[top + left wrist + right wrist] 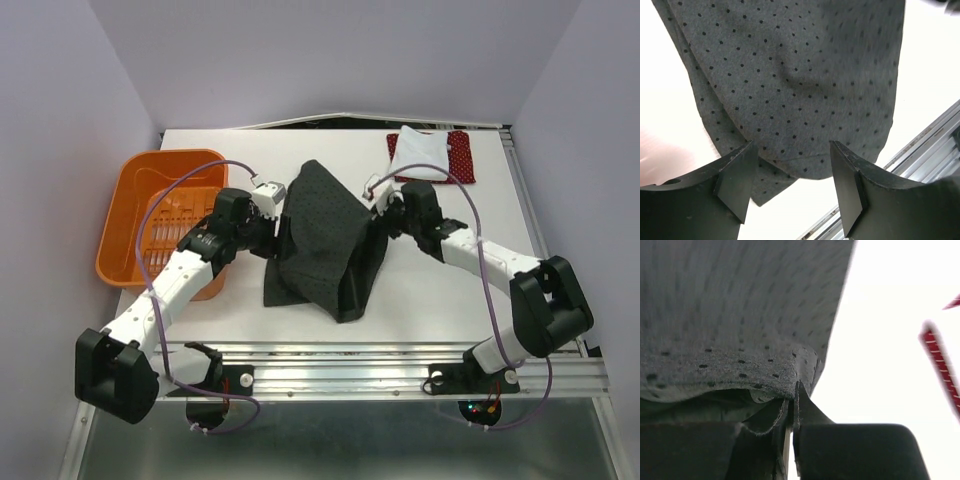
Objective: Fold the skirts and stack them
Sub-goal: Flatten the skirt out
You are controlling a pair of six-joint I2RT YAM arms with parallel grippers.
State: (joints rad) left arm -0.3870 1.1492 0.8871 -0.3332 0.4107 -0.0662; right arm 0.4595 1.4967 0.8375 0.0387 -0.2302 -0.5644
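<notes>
dark grey skirt (pixel 322 240) heaped centrally, orange basket (pixel 122 200) crowding far left, open table (pixel 440 300) front right

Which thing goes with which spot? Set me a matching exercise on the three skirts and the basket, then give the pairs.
Things:
1. dark grey skirt
2. white skirt
3. red skirt
4. orange basket

Places:
A. left side
B. far right, underneath another garment
C. centre, bunched up
D. far right, on top of another garment

Pairs: 1-C, 2-D, 3-B, 4-A
</notes>
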